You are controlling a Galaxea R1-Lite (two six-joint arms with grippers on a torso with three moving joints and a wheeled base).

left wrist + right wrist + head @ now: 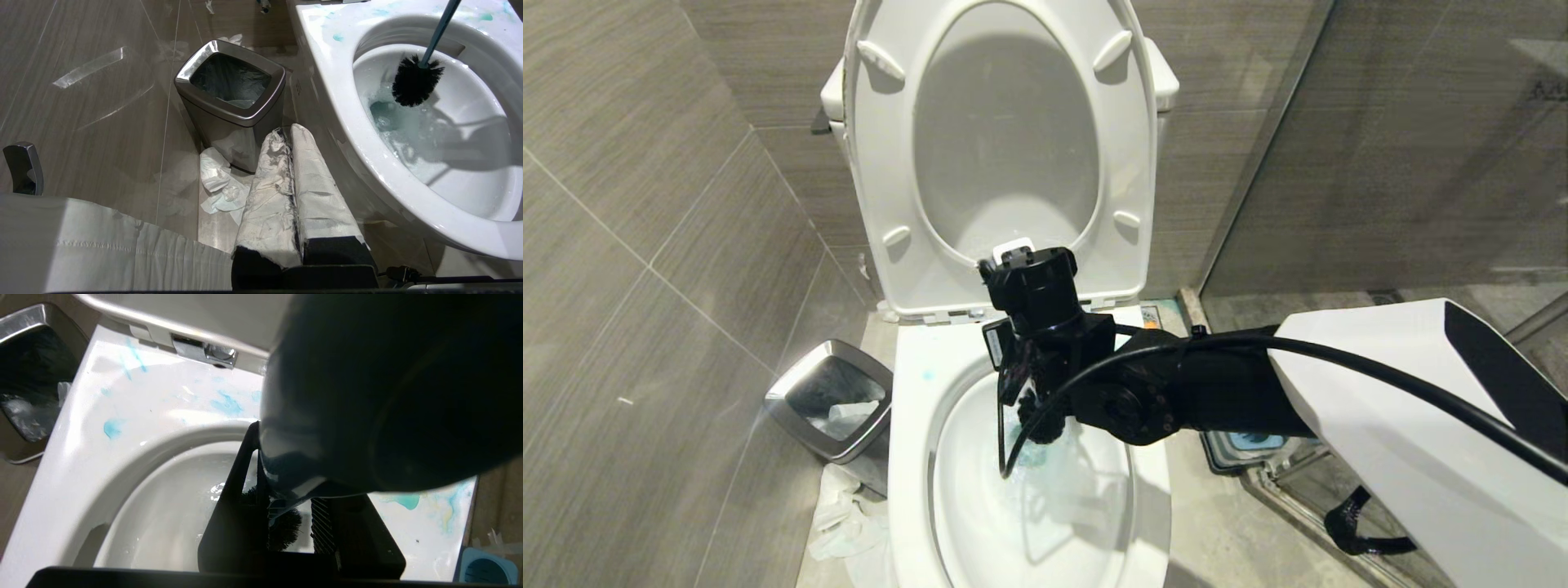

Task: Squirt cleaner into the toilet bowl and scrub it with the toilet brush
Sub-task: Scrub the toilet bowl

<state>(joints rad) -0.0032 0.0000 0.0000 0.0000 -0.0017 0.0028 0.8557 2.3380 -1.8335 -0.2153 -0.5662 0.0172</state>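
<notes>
**Inspection: brush head in bowl, right arm holding**

Right gripper [1031,384] sits over the toilet bowl [907,457], above the rear part of the opening, pointing down. Jaws closed narrow on the toilet brush [416,81]; in the right wrist view the flattened handle end sits btwn the two black fingers [229,522], filling much of the pic. Handle is slim, teal-blue, tilted. Black bristle head hangs inside the bowl, at or just above the tinted water w/ foam; contact w/ the ceramic can't be confirmed.

Cleaner [112,428]: turquoise smears and blots on the flat rim at the back and on both sides, plus pale blue tint in the bowl water. Seat and lid [1001,155] raised, leaning back against the tank.

Left gripper [292,192]: held up in the air, in front of the bowl and bin. Both fingers wrapped in white paper or tape, pressed together, nothing held.

Surroundings: chrome-rimmed waste bin [231,102] on the floor just beside the bowl, dark liner inside. Crumpled white tissue [218,183] on the tiles at the bin's base. Grey-blue brush holder [484,569] on the floor on the bowl's other side.
</notes>
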